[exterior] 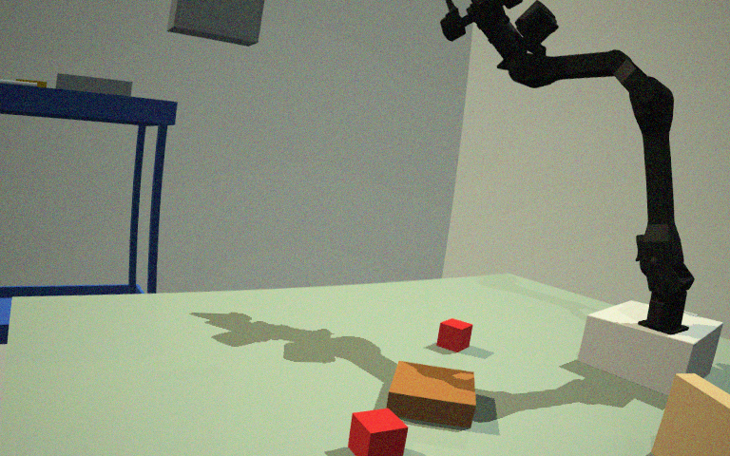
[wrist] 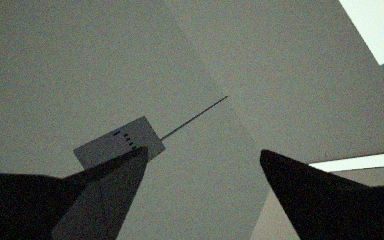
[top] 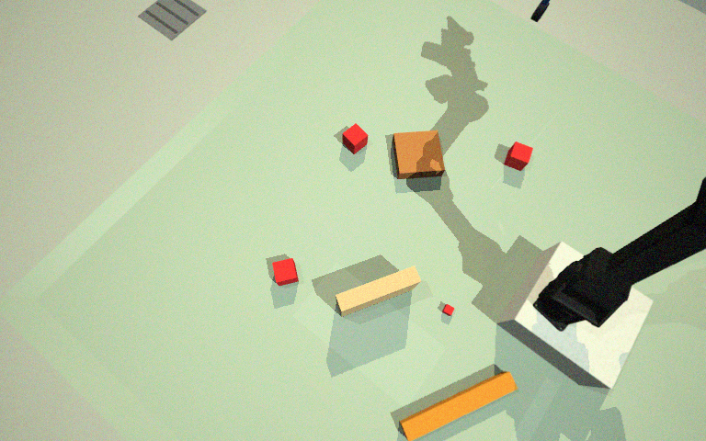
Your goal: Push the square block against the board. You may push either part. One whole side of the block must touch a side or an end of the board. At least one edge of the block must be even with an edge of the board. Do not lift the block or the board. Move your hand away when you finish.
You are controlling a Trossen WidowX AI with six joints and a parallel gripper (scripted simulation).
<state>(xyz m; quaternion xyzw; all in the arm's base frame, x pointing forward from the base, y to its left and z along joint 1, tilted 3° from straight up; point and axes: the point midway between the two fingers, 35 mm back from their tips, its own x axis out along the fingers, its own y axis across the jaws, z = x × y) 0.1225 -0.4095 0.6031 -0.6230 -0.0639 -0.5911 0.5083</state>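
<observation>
Diagonally, board (top: 378, 289) rises toward upper right

Top view steeply down, low exterior view across the same table (top: 155, 218), upward-facing wrist view.

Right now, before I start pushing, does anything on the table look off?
Nothing is damaged or spilled. The odd part is the arm: it rears high over its base, and the open pincer faces the wall, far from the brown block and tan board, which lie well apart.
</observation>
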